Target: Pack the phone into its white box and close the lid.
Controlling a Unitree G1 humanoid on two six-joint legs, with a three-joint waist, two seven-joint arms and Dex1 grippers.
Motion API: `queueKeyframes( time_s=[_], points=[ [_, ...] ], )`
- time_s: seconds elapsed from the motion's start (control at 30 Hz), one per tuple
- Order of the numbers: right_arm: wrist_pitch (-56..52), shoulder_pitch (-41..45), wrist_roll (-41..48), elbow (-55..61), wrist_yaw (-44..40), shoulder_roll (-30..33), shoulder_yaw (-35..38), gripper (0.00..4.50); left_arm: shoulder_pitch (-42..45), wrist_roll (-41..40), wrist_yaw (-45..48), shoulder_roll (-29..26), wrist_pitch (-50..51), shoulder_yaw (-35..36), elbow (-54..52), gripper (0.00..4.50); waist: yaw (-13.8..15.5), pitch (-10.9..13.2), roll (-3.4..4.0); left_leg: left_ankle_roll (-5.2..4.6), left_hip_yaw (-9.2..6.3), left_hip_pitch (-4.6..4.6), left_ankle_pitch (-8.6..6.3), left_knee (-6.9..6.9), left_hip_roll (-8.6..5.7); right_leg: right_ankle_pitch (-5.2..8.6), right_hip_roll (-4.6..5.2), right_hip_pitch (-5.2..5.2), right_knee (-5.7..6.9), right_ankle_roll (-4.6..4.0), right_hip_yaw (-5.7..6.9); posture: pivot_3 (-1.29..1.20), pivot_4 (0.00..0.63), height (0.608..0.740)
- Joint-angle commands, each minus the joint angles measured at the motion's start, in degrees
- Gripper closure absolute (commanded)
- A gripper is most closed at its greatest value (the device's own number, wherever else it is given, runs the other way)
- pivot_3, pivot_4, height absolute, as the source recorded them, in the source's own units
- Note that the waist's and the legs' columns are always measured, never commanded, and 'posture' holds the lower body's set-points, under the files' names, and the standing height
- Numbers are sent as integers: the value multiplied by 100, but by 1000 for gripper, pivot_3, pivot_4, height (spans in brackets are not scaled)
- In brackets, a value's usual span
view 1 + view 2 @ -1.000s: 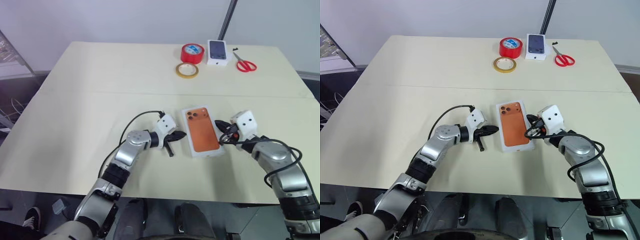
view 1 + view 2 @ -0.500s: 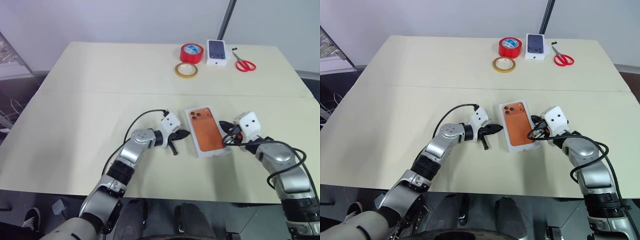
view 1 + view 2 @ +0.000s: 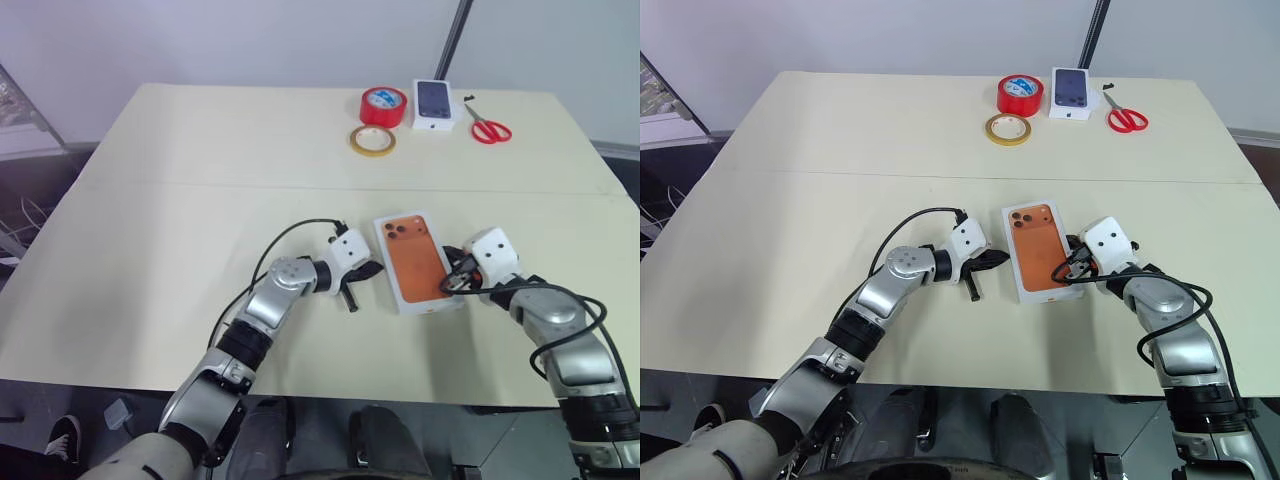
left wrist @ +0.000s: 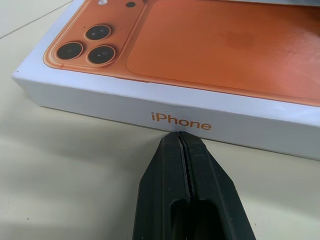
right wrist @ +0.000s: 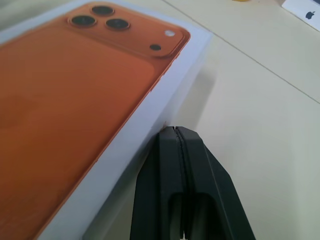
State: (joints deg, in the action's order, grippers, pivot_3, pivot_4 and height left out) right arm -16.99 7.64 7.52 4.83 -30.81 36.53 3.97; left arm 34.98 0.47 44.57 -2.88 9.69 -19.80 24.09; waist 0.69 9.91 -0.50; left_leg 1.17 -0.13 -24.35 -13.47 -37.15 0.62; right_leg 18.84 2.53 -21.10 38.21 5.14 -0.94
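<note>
A white box (image 3: 418, 262) lies flat on the cream table (image 3: 150, 230), near the front edge, between the two grippers. Its top has an orange picture of a phone with three dark lenses at the far corner. One long side has the word "iPhone" printed on it in orange. The box is shut, so what is inside cannot be seen. It lies a bit slanted, not square to the table edge.

The left gripper (image 3: 365, 271) is on the left side of the box. Its two black fingers are pressed together, with nothing between them. In the left wrist view the closed tip (image 4: 179, 137) sits right at the bottom of the box's side wall, just under the printed word. It looks like it touches the box.

The right gripper (image 3: 455, 280) is on the other long side of the box. Its fingers are pressed together too and hold nothing. In the right wrist view the closed tip (image 5: 170, 131) is right against the white side wall.

At the far end of the table, well apart from the box, are a red tape roll (image 3: 385, 105), a yellow tape ring (image 3: 373, 141), a small white box (image 3: 434, 104) with a dark phone picture on top, and red scissors (image 3: 489, 127).
</note>
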Motion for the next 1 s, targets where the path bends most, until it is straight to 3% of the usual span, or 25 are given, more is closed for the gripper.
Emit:
queueKeyframes(
  time_s=[0.03,0.4,0.77,0.87,1.0],
  points=[
    [115,64,-208,-52,-36,-25,-184,4480,-30,-177,-27,127,52,89,-233,4500,0,0,0,0,0,0,0,0,0,0,0,0,0,0,0,0,150,740],
    [236,210,-680,-185,-5,-3,-315,4480,-145,14,-38,-62,-242,-15,-186,4500,-10,-1,-1,0,0,12,0,-1,0,0,-1,10,1,0,0,0,150,740],
    [161,883,675,-220,2,-451,880,4480,506,-877,-256,193,86,907,-501,4500,4,0,-1,1,1,2,1,-3,2,0,0,1,5,1,0,0,150,740],
    [-6,858,993,69,-304,-579,729,4480,758,-866,-442,370,-5,1011,-80,4500,3,0,-1,1,1,1,1,-3,0,0,0,2,2,1,1,0,150,740],
    [-231,411,464,95,-442,-390,74,4480,1063,-257,-680,352,214,615,945,4500,3,0,0,1,1,3,1,-2,0,0,-3,1,4,2,1,0,150,740]
  ],
)
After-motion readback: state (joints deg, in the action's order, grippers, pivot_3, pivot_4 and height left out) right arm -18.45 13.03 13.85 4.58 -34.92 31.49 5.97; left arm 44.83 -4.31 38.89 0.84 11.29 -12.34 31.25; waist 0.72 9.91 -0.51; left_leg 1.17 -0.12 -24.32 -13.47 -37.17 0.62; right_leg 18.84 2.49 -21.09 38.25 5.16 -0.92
